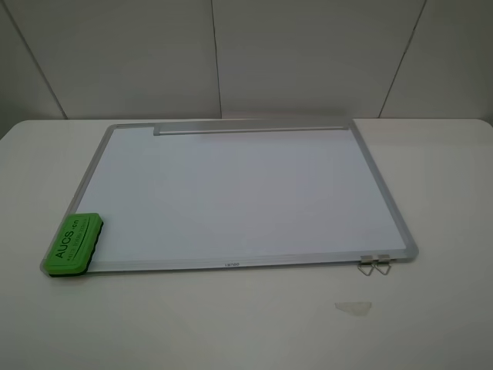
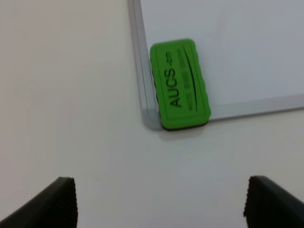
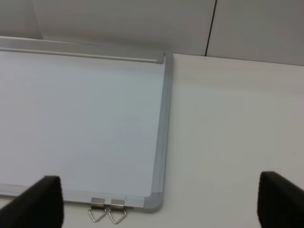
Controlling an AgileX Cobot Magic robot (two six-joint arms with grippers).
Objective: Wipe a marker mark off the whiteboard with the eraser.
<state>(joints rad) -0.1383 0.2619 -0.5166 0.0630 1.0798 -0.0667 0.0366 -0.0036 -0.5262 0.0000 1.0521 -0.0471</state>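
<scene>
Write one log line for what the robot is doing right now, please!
eraser: lying on near-left corner of whiteboard, not held | marker mark: none visible | left gripper: jaws open, short of eraser | right gripper: jaws open, empty

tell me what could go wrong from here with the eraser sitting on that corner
1. The green AUCS eraser overhangs the whiteboard's near corner frame, so it may rock or tip when gripped.
2. The left claw is wide open; closing off-centre could push the eraser along the board.
3. No marker mark shows on the board, so wiping may miss it.
</scene>
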